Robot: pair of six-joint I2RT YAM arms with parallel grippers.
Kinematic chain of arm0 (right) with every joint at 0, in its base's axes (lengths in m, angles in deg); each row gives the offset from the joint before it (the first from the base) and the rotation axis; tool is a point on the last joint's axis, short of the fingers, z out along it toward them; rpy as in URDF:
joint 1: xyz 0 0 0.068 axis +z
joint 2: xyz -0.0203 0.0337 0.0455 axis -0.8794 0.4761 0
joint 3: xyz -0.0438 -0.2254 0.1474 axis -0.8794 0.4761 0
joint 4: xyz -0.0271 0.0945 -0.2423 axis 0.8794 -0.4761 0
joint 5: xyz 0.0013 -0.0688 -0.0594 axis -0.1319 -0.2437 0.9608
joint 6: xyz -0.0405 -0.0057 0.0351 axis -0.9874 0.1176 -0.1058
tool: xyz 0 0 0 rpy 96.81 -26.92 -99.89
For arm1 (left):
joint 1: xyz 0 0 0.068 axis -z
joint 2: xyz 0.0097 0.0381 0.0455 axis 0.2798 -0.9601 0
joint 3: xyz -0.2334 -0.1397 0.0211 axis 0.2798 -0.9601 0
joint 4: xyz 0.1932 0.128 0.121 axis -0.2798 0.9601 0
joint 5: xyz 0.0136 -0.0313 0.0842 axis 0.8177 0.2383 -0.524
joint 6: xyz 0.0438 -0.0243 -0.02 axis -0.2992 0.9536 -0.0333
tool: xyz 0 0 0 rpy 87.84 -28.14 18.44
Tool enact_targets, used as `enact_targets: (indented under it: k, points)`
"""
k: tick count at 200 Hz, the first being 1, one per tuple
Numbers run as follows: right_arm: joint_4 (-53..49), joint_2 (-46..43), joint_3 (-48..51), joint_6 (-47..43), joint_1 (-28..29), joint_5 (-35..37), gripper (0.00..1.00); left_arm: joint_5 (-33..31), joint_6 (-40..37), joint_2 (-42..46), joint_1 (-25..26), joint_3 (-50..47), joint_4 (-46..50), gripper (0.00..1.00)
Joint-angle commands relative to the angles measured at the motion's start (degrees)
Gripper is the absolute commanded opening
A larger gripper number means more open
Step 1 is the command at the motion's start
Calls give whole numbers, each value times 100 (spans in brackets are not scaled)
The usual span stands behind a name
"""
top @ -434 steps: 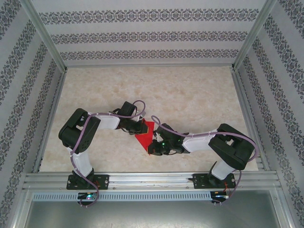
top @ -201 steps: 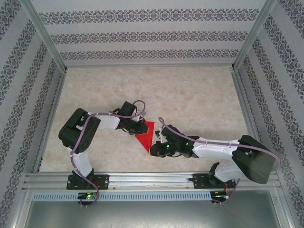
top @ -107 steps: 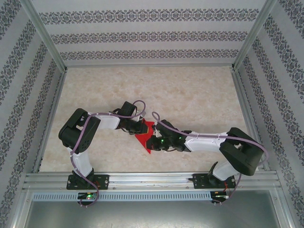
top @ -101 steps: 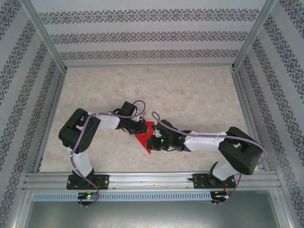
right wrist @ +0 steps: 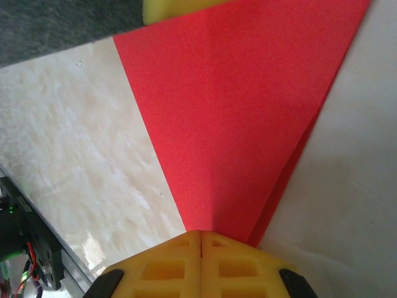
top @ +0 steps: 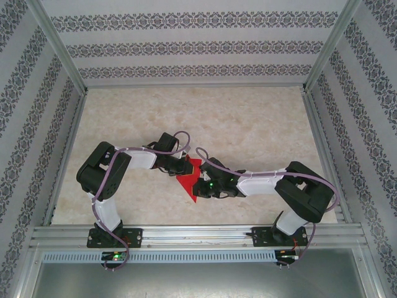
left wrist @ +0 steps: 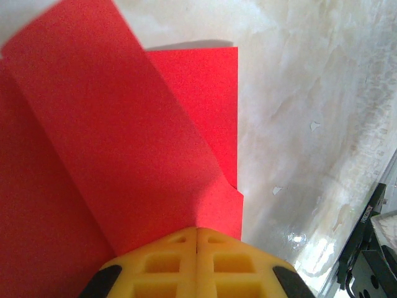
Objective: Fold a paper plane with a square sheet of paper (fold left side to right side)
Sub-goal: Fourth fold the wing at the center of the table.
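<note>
The square sheet of paper [top: 190, 177] is folded into a narrow red triangle lying flat near the table's front middle. My left gripper [top: 182, 167] is shut, its yellow tips down on the wide far end; in the left wrist view the paper [left wrist: 124, 124] has a raised flap running into the left gripper [left wrist: 197, 230]. My right gripper [top: 200, 185] is shut too, tips on the pointed near end. The right wrist view has the paper [right wrist: 248, 93] narrowing to the right gripper [right wrist: 201, 233], with a left finger [right wrist: 180, 7] at the top. I cannot tell whether either pinches the paper.
The marble-patterned tabletop [top: 248, 124] stretches behind the arms, closed in by patterned walls and a metal frame. An aluminium rail [top: 198, 236] runs along the near edge. Both forearms nearly meet over the paper.
The right arm stretched low and out a second ago, then drew back; its gripper has slid up along the paper toward the left gripper. The left arm and the paper stay put.
</note>
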Motion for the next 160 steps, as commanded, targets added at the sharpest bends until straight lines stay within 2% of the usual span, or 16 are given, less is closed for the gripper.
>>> enact_targets:
  k: [1,160]
  points:
    - [49,119,-50,-93,-26,7,0,-658,-143,-91,26,-89,459,0]
    - [-203,269,4,-156,-14,51,0,-660,-154,-73,29,-74,454,0]
